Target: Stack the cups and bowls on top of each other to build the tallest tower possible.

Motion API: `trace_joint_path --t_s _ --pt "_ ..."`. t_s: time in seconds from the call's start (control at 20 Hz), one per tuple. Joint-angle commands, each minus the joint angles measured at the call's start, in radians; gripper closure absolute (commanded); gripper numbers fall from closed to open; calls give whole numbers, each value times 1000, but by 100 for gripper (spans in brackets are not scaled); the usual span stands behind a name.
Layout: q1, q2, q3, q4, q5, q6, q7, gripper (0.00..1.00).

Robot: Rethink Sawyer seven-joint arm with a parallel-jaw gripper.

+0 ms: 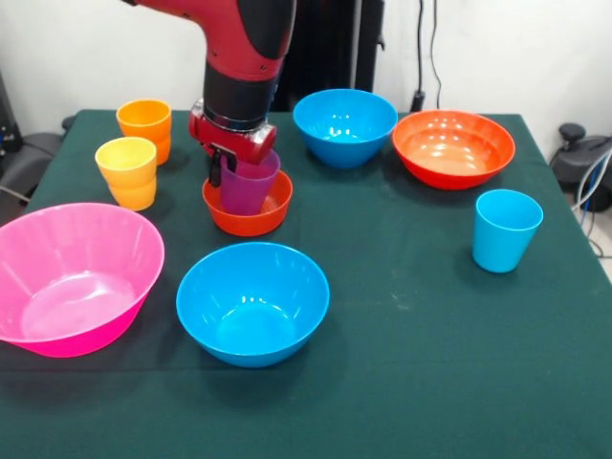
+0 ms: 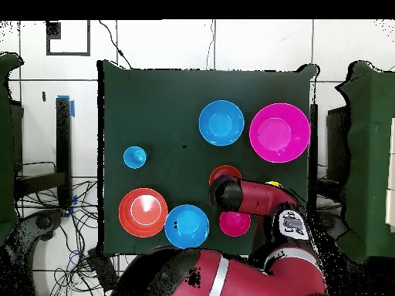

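The purple cup (image 1: 251, 189) stands upright inside the small orange-red bowl (image 1: 251, 218) at the table's middle left. The bowl's rim shows past the arm's end in the overhead view (image 2: 224, 172). My gripper (image 1: 228, 170) comes down from above onto the cup's left rim. The small magenta bowl (image 2: 234, 223) lies on the table beside the arm in the overhead view; the arm hides it in the front view. The yellow cup (image 1: 127, 170) and the orange cup (image 1: 145, 124) stand at the left. The light blue cup (image 1: 505, 229) stands at the right.
The big pink bowl (image 1: 72, 275) and a blue bowl (image 1: 252, 301) sit near the front edge. A second blue bowl (image 1: 344, 124) and the wide orange bowl (image 1: 453, 146) sit at the far side. The table (image 1: 402, 363) has a dark green cloth.
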Motion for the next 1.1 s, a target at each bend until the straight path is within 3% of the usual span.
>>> trace_joint_path --t_s 0.05,0.2,0.3,0.6,1.1 --pt "3 238 138 -128 -13 -289 123 0" --pt "10 238 125 -128 -24 -352 131 0" --pt "-25 231 164 -113 -27 -330 111 0" --pt "-52 192 189 -69 -17 -296 100 0" --pt "-87 -50 227 96 -6 -124 68 0"
